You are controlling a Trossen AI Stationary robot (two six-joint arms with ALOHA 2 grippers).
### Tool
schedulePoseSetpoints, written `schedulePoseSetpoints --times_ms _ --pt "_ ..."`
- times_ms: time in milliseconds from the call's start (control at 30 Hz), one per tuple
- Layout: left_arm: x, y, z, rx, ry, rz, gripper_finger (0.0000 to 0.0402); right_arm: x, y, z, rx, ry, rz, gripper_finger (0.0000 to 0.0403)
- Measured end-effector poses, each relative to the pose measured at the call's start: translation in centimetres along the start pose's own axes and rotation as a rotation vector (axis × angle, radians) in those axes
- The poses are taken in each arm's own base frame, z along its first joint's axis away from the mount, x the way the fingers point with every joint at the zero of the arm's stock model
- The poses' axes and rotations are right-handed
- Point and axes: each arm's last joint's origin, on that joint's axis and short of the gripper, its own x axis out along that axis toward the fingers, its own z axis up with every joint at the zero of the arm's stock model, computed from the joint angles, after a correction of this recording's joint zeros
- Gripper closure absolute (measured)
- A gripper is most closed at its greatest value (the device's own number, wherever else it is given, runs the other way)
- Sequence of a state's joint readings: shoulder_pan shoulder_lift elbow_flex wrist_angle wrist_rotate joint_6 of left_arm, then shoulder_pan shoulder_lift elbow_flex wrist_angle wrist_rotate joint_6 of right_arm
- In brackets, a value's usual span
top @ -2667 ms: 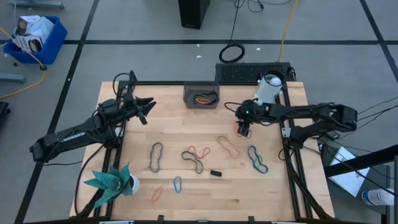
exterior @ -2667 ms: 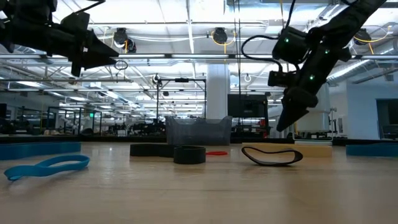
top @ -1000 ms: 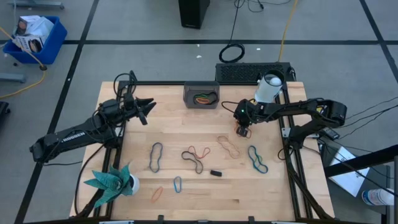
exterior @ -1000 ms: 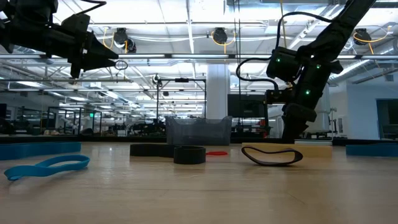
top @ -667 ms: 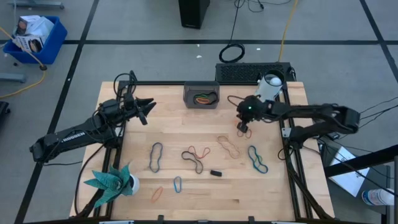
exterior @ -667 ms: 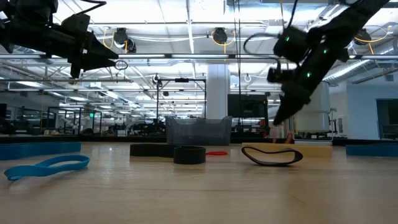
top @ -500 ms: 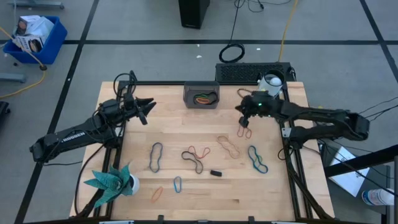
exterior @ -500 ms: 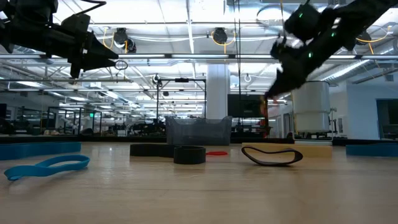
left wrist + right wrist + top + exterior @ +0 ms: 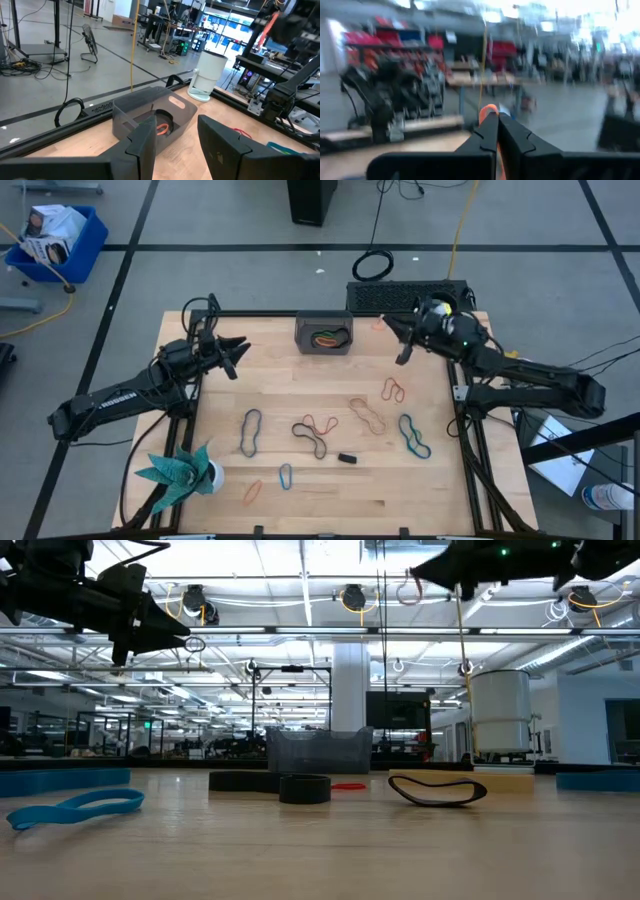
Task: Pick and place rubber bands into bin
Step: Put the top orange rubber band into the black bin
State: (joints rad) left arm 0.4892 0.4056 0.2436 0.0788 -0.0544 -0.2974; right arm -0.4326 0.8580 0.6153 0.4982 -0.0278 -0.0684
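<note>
My right gripper (image 9: 387, 327) is raised high over the table's far right, near the bin (image 9: 324, 333). It is shut on an orange-red rubber band (image 9: 408, 589). The dark grey bin stands at the far middle with bands inside (image 9: 161, 127). My left gripper (image 9: 238, 348) hovers open over the far left, holding nothing. Loose rubber bands lie flat on the wood: red (image 9: 392, 390), tan (image 9: 366, 414), teal (image 9: 414, 436), black and red (image 9: 314, 432), blue (image 9: 250, 430), small teal (image 9: 286, 475), orange (image 9: 252, 491). My right gripper pinches the orange-red rubber band between its two fingertips (image 9: 488, 109), and part of the band shows below the fingers (image 9: 500, 167). The fingers lie about level, pointing toward the bin. A small loop (image 9: 408, 589) hangs slack at the tips, well clear of the table.
A small black block (image 9: 347, 458) lies near the table's middle. A teal plant figure (image 9: 183, 469) stands at the near left corner. A white cylinder (image 9: 498, 715) and a black mat (image 9: 400, 296) are at the far right. Bare wood lies between the bin and the bands.
My right gripper has risen from the table near the red band, after closing. It has tipped from pointing down to about level and swung toward the far edge. An orange-red band has come up with it; a red band stays on the wood below.
</note>
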Motion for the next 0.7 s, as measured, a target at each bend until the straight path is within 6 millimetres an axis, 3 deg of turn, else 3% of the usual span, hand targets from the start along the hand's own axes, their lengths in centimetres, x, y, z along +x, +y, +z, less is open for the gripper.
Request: schedulePoseSetpoints --times_ms 167,433,700 --pt "0.0 0.0 0.0 -0.001 0.0 0.0 0.0252 2.1 -0.1 1.4 -0.058 0.006 0.025 0.0403" --pt "0.0 0.0 0.0 -0.005 0.0 0.0 0.0252 8.1 -0.7 3.4 -0.121 0.21 0.044 0.0403" --pt "0.0 0.0 0.0 -0.006 0.0 0.0 0.0252 13.0 -1.1 1.1 -0.116 0.365 0.052 0.0403"
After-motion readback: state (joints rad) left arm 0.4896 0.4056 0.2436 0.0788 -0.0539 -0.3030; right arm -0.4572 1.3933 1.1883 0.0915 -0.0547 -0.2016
